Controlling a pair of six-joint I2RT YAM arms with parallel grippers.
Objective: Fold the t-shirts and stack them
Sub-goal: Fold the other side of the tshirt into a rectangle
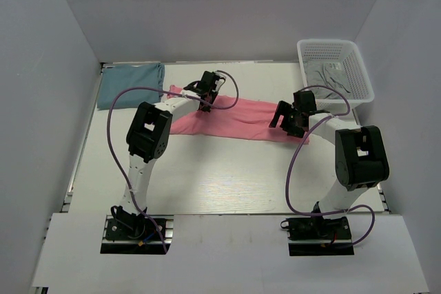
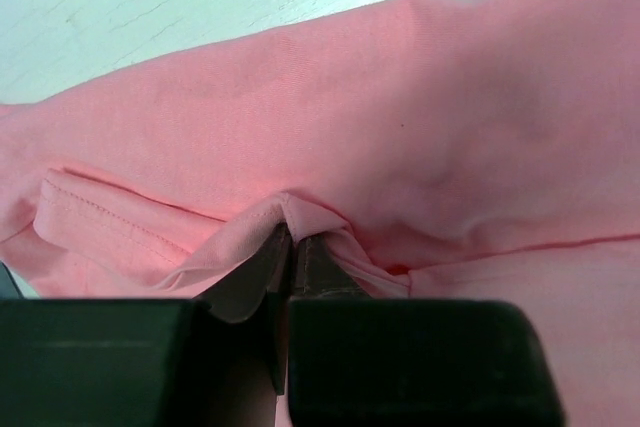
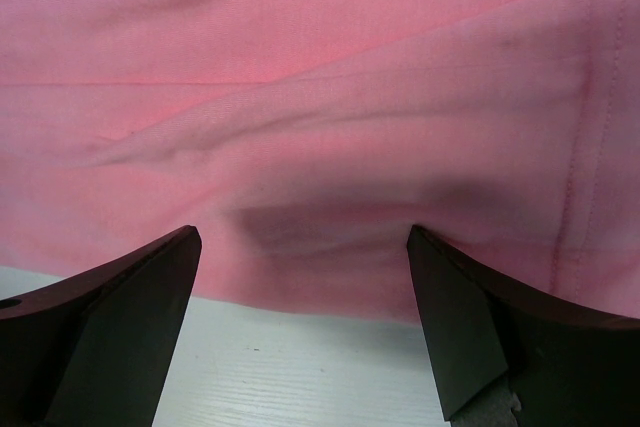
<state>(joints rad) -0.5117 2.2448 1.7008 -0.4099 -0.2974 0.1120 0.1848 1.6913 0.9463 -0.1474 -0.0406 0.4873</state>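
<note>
The left gripper (image 2: 291, 239) is pinched together on a small raised fold of the salmon pink t-shirt (image 1: 238, 118), with cloth bunched up between and around its dark fingertips, close to a stitched hem. The right gripper (image 3: 303, 235) has its fingers spread wide apart and grips nothing. It sits low at the near edge of the same shirt, where the pink cloth meets the white table (image 1: 220, 177). The pink shirt lies as a long band across the middle of the table, with the left gripper at its left end and the right gripper at its right end. The teal-blue t-shirt (image 1: 129, 82) lies folded flat at the far left corner, well apart from the grippers. A white basket (image 1: 365, 80) at the far right holds grey cloth (image 1: 329, 75).
</note>
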